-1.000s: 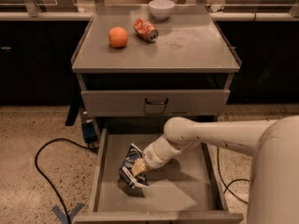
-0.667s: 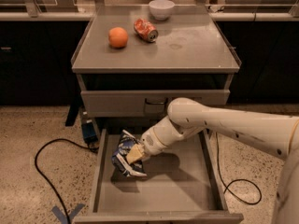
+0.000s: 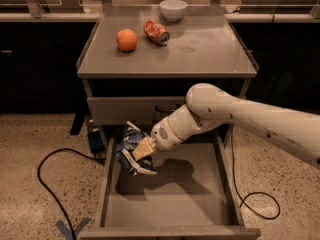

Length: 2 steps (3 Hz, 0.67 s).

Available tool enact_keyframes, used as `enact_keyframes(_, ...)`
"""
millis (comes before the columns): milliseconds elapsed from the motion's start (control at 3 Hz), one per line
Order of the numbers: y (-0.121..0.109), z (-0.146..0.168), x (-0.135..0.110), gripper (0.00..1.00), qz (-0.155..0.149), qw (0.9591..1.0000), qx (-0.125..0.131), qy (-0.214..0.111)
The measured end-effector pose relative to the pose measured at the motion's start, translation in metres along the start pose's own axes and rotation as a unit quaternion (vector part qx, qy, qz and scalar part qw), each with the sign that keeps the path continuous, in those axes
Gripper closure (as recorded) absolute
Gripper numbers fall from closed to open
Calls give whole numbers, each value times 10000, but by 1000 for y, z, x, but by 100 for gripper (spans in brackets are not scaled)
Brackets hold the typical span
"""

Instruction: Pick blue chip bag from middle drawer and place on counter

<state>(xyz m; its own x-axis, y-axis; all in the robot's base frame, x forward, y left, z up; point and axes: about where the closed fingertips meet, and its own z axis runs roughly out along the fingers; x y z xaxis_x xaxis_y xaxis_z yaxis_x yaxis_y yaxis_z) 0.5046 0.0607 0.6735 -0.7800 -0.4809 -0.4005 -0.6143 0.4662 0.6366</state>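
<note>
The gripper (image 3: pixel 139 151) is shut on the blue chip bag (image 3: pixel 128 149), a crumpled dark blue foil bag with white print. It holds the bag lifted clear of the floor of the open middle drawer (image 3: pixel 170 204), over the drawer's left side, where the bag casts a shadow. The white arm reaches in from the right. The counter (image 3: pixel 205 46), a flat grey cabinet top, is above and behind the gripper.
On the counter stand an orange (image 3: pixel 127 39), a crushed orange-red soda can (image 3: pixel 156 32) and a white bowl (image 3: pixel 173 9). A shut shallow drawer front (image 3: pixel 120 109) sits above the open one. A black cable (image 3: pixel 55 184) and a blue tape mark (image 3: pixel 72 229) lie on the floor at left.
The gripper has risen with the blue chip bag, from the drawer floor almost straight up.
</note>
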Motion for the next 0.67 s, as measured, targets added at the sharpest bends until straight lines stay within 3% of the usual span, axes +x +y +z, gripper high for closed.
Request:
enact_keyframes(333, 6, -6, -9, 100, -119, 9999, -5, 27)
enact_keyframes(667, 34, -61, -40, 100, -609, 9979, -17, -208)
